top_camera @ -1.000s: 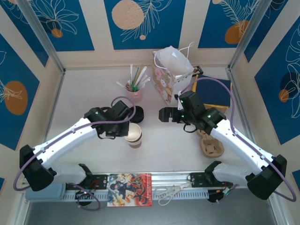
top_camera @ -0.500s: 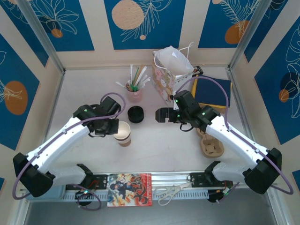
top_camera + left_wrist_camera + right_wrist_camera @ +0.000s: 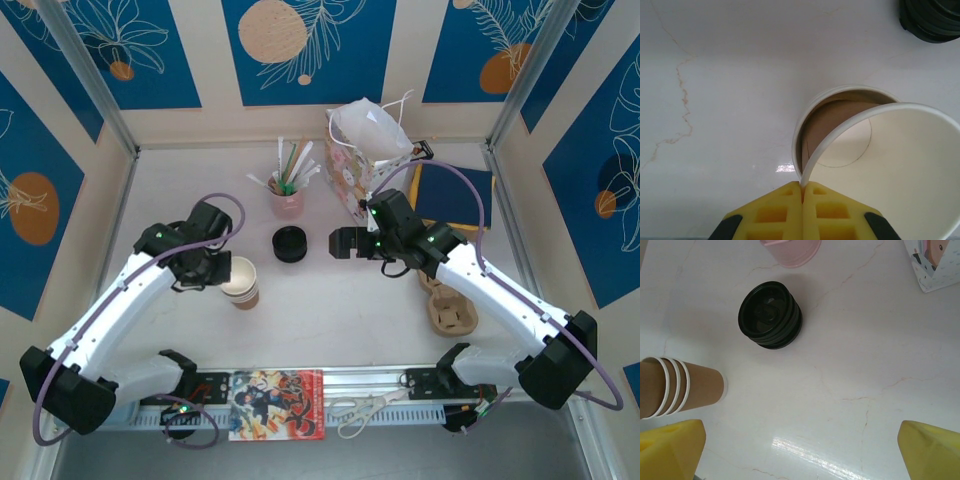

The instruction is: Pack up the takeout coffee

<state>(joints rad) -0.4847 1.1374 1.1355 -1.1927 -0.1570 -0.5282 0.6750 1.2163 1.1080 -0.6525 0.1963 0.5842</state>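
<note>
The takeout coffee cup [image 3: 890, 165], kraft-brown outside and cream inside, is tilted and pinched at its white rim by my left gripper [image 3: 802, 187], which is shut on it. It sits nested in another cup of the same kind [image 3: 840, 90] standing on the table. From above, the cup [image 3: 240, 280] is left of centre, with the left gripper [image 3: 218, 272] at its left side. In the right wrist view the nested cups [image 3: 685, 387] show three white rims. My right gripper [image 3: 340, 243] hangs open and empty beside the black lids [image 3: 289, 244].
The black lids [image 3: 771, 315] are stacked mid-table. Behind them stand a pink cup of straws [image 3: 287, 195] and a patterned gift bag [image 3: 370, 150]. A cardboard cup carrier [image 3: 450, 310] lies at the right, a dark blue book [image 3: 455, 195] behind it. Scissors [image 3: 360, 408] and a magazine [image 3: 277, 404] lie on the front rail.
My left arm has carried the cup leftward and slightly away from the lids. My right gripper has crept a little left toward the lids, still open.
</note>
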